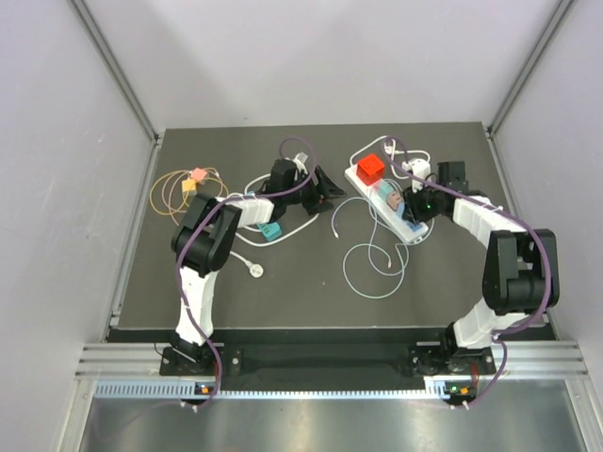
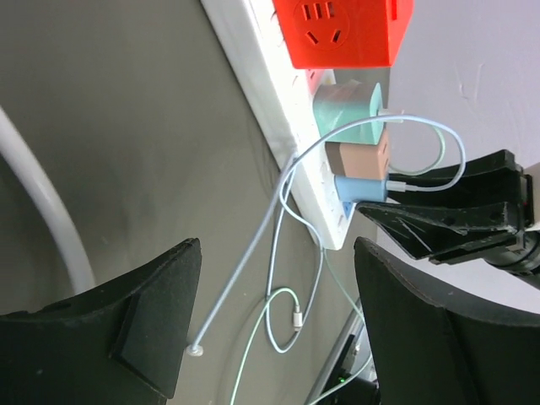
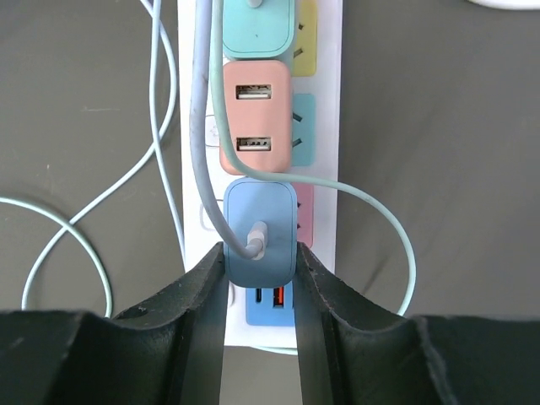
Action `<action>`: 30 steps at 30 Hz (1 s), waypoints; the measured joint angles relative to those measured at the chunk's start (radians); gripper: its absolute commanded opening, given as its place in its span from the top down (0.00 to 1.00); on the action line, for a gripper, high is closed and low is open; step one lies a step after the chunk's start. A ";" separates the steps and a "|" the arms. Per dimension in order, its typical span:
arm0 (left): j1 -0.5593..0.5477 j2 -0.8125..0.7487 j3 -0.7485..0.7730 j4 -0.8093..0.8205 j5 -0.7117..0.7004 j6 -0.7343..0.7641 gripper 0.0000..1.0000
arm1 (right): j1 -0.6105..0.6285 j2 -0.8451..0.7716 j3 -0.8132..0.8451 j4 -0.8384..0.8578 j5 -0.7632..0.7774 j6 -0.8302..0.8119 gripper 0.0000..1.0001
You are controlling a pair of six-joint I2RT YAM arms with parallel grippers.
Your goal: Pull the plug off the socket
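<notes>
The socket (image 3: 325, 253) is a long white strip with pastel outlets, lying at the back right of the mat (image 1: 407, 229). In the right wrist view three plugs sit in a row on it: teal (image 3: 253, 29), pink (image 3: 256, 118) and blue (image 3: 260, 232). My right gripper (image 3: 260, 251) is shut on the blue plug, one finger on each side, and a grey cable leaves the plug's face. From the side, the blue plug (image 2: 361, 187) still sits in the strip (image 2: 261, 76). My left gripper (image 2: 277, 287) hangs open a short way left of the strip (image 1: 328, 188), holding nothing.
A red cube adapter (image 1: 370, 169) sits on the strip's far end. Thin pale cables (image 1: 372, 264) loop on the mat in front of the strip. A teal plug adapter (image 1: 270, 232) lies under the left arm. Yellow cables with small cubes (image 1: 193, 179) lie at the back left.
</notes>
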 measured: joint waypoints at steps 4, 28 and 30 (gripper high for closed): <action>0.003 -0.015 -0.004 -0.026 -0.019 0.027 0.22 | 0.017 0.008 0.007 0.016 0.021 0.000 0.61; 0.004 -0.048 -0.053 -0.032 -0.015 0.044 0.21 | 0.061 0.067 0.081 -0.023 0.042 0.003 1.00; 0.004 -0.046 -0.050 -0.027 -0.008 0.030 0.22 | 0.027 0.059 0.081 -0.050 -0.037 0.018 1.00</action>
